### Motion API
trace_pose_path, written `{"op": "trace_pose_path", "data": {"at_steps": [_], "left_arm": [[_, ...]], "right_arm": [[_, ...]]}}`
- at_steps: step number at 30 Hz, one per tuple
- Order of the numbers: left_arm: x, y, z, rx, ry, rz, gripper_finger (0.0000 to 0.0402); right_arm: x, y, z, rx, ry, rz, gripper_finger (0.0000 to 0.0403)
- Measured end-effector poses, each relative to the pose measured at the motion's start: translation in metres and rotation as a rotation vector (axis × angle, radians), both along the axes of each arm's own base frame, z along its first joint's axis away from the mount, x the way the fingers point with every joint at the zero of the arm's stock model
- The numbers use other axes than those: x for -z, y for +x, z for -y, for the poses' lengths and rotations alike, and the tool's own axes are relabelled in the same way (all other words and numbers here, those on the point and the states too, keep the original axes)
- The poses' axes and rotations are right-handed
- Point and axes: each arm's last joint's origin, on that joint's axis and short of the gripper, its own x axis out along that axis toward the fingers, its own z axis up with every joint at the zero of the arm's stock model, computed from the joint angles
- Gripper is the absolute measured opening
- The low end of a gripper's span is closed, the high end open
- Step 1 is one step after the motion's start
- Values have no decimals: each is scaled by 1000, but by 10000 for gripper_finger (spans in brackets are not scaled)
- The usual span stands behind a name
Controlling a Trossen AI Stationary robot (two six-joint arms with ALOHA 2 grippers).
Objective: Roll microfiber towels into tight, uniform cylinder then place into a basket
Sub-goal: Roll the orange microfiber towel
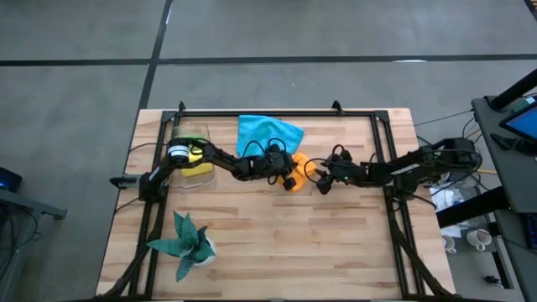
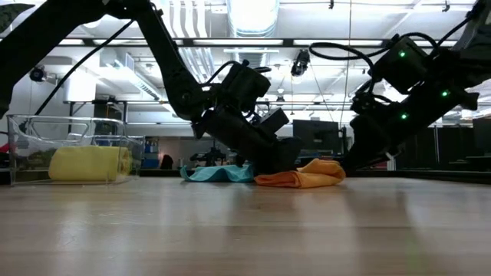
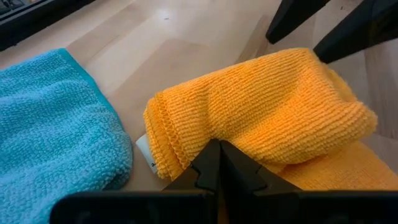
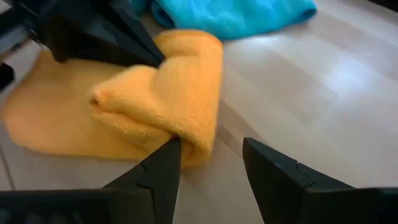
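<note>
Fingers (image 3: 214, 163) of your left arm pinched shut on the half-rolled orange microfiber towel (image 1: 295, 170); right fingers (image 4: 211, 163), parted and empty, sat nearer at its three o'clock end.

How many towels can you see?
3 for sure. The yellow towel sits rolled in the clear basket. The blue towel lies spread near the table's far edge. The orange towel is mid-table, between both grippers. More may be hidden.

Ribbed, looped-pile cloth: an orange towel (image 3: 261, 106) and a blue towel (image 3: 53, 124), both matt, on a smooth pale wood-plank counter (image 1: 277, 243). Clear glossy plastic basket (image 2: 73, 138); matt black hand (image 4: 208, 168).
</note>
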Motion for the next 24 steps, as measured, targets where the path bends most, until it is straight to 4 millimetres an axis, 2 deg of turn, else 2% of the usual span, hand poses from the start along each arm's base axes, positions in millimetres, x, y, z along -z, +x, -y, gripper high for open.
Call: {"op": "trace_pose_path", "data": {"at_steps": [11,21,24], "left_arm": [[0,0,0,2,3,-1,0],[0,0,0,3,2,-1,0],[0,0,0,4,3,0,0]], "right_arm": [[12,5,2,16,-50,-56,147],[9,9,3,18,-84,-10,62],[11,9,3,17,-84,-20,51]]}}
